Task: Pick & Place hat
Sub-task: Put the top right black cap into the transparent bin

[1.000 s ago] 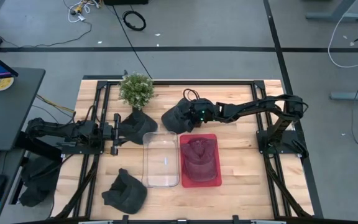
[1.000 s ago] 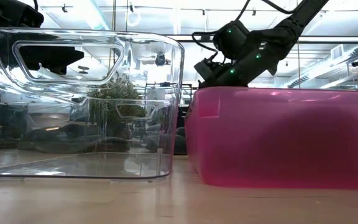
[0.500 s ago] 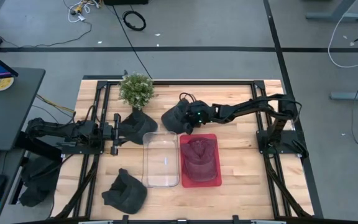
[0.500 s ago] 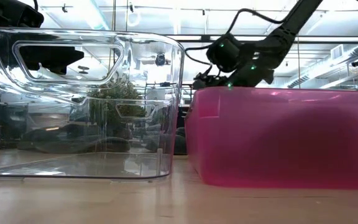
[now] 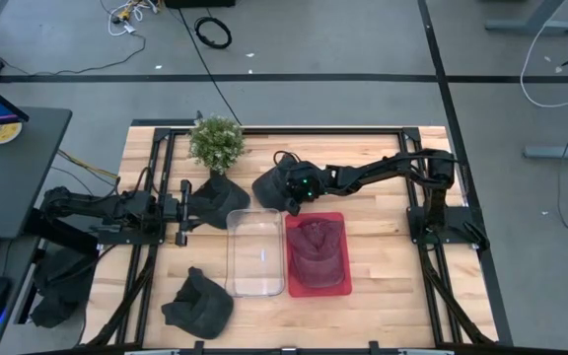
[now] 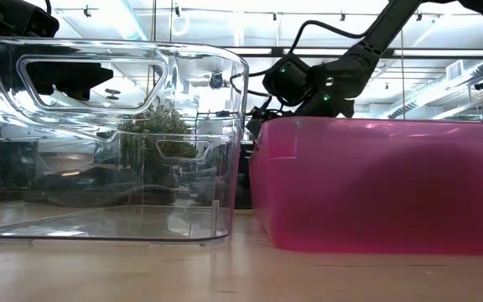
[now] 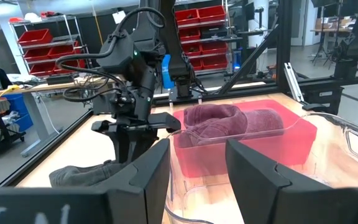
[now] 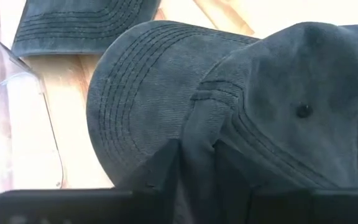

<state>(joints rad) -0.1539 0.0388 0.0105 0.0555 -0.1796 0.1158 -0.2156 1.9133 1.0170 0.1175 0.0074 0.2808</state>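
My right gripper point(image 5: 291, 190) sat on the dark cap point(image 5: 274, 185) behind the bins.

The cap lay on the table point(image 5: 383, 247) just behind the gap between the clear bin point(image 5: 255, 252) and the pink bin point(image 5: 318, 286), near the plant point(image 5: 216, 141). In my right wrist view the fingers point(image 8: 160, 169) pinched a fold of the cap's cloth point(image 8: 197, 124), jaws nearly closed on it, brim spread flat beside them. A maroon hat point(image 5: 316, 247) already lay in the pink bin. A second dark cap point(image 5: 217, 195) lay under the plant, a third point(image 5: 197, 301) near the front edge. My left gripper point(image 5: 183, 211) waited raised at the left, its fingers point(image 7: 138, 177) parted and holding nothing, pointed at the bins.
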